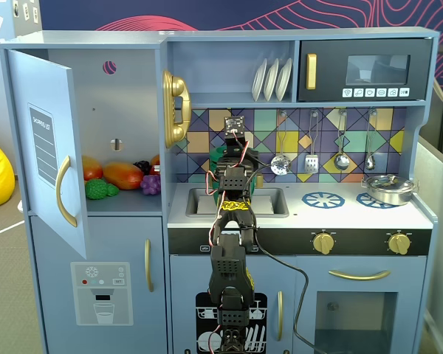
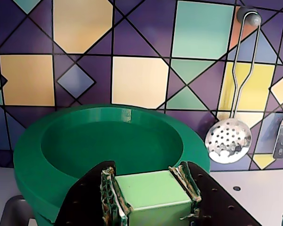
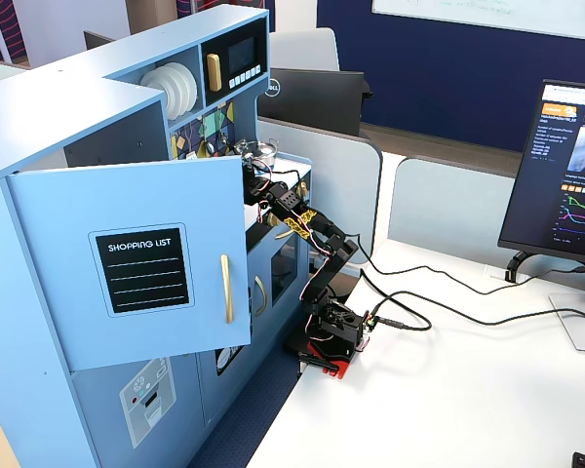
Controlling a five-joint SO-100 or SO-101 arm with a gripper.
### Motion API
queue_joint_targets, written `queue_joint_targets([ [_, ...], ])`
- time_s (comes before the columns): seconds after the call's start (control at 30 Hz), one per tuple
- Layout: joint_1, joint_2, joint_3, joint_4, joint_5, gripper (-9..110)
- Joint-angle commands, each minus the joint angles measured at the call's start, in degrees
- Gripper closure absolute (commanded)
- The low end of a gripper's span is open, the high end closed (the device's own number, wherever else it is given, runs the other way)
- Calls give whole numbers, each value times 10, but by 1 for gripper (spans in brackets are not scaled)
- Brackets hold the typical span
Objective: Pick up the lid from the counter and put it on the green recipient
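A blue toy kitchen (image 1: 229, 44) stands with its cupboard door (image 1: 48, 147) swung open, and its back wall (image 1: 317, 140) is tiled in coloured diamonds. Beside it, a white desk (image 3: 468, 380) carries a monitor (image 3: 570, 171). A dark blue wall (image 3: 439, 58) runs behind grey partitions (image 3: 448, 210).

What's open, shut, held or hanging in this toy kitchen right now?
gripper: shut on a light-green piece, beside the pot; what that piece belongs to is unclear
green pot: upright, uncovered, inside empty as far as visible
fridge door: swung open
microwave door: shut
skimmer: hanging from a hook
silver pan: resting on the right burner
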Motion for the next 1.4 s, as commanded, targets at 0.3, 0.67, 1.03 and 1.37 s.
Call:
queue_joint_targets([
  [0.3, 10, 15, 1, -14, -3, 101],
  [0.67, 3, -8, 4, -25, -13, 101],
  [1.03, 3, -2, 32, -27, -31, 101],
  [1.37, 9, 30, 47, -24, -12, 75],
])
